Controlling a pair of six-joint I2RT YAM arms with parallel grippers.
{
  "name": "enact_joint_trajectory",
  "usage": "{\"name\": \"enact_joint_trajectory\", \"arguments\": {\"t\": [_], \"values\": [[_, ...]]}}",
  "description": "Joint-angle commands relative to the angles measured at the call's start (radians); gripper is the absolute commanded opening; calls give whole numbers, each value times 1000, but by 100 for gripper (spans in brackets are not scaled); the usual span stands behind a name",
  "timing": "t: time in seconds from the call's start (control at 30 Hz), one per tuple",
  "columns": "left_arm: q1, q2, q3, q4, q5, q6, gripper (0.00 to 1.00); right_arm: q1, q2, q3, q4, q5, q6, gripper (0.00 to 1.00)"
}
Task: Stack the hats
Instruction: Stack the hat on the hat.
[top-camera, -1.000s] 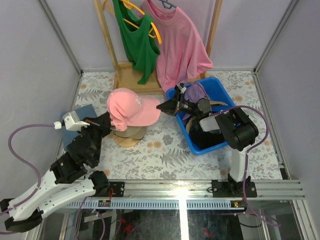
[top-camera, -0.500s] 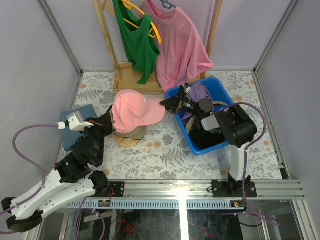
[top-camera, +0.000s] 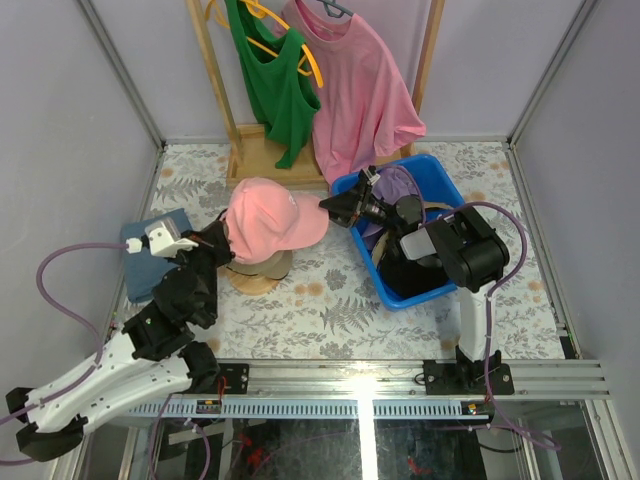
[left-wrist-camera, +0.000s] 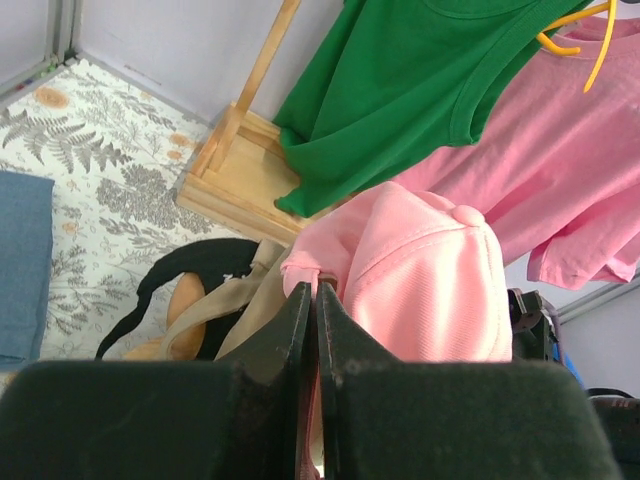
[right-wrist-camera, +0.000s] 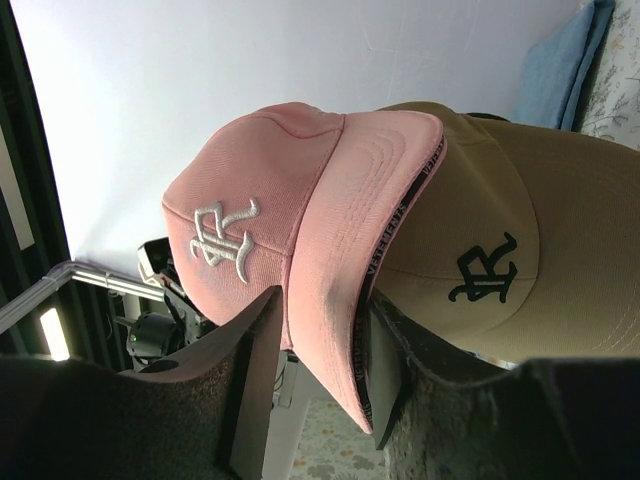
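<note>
The pink cap (top-camera: 268, 218) sits over the tan cap (top-camera: 266, 266) on the round wooden stand (top-camera: 250, 284). My left gripper (top-camera: 221, 246) is shut on the pink cap's rear edge (left-wrist-camera: 305, 275), fingers pressed together in the left wrist view (left-wrist-camera: 317, 292). My right gripper (top-camera: 336, 208) reaches out from over the bin, and its jaws are part open around the pink cap's brim (right-wrist-camera: 335, 300). The tan cap (right-wrist-camera: 500, 240) shows right under that brim. A lavender cap (top-camera: 396, 183) and a black cap (top-camera: 410, 276) lie in the blue bin (top-camera: 445, 185). No bright blue cap shows.
A wooden clothes rack (top-camera: 262, 160) stands at the back with a green tank top (top-camera: 272, 85) and a pink T-shirt (top-camera: 360, 95). A flat blue-grey fabric piece (top-camera: 148, 232) lies left of the stand. Metal frame posts stand at the corners.
The pink cap has moved right and settled lower over the tan cap. My right gripper's jaws have opened around its brim. My left gripper has barely moved, still holding the rear edge.
</note>
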Motion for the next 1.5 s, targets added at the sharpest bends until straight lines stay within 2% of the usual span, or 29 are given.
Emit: {"name": "enact_joint_trajectory", "arguments": {"t": [0.0,0.13,0.4,0.53,0.87,1.13,1.47], "values": [[11,37,-5,236,-18,133,0,-4,28,31,86,24,-14,44],[52,67,3,289,32,147,0,-4,27,44,87,18,-18,43],[200,70,0,155,104,23,0,-1,26,37,78,-6,-21,43],[275,76,-8,129,189,-17,0,4,39,38,79,-10,-21,43],[390,77,-21,-7,272,-133,0,5,28,16,63,-31,-35,45],[463,120,14,-104,342,-186,0,1,-36,-22,-53,-34,-129,51],[516,124,44,-192,377,-210,0,-3,-147,-41,-310,-20,-317,53]]}}
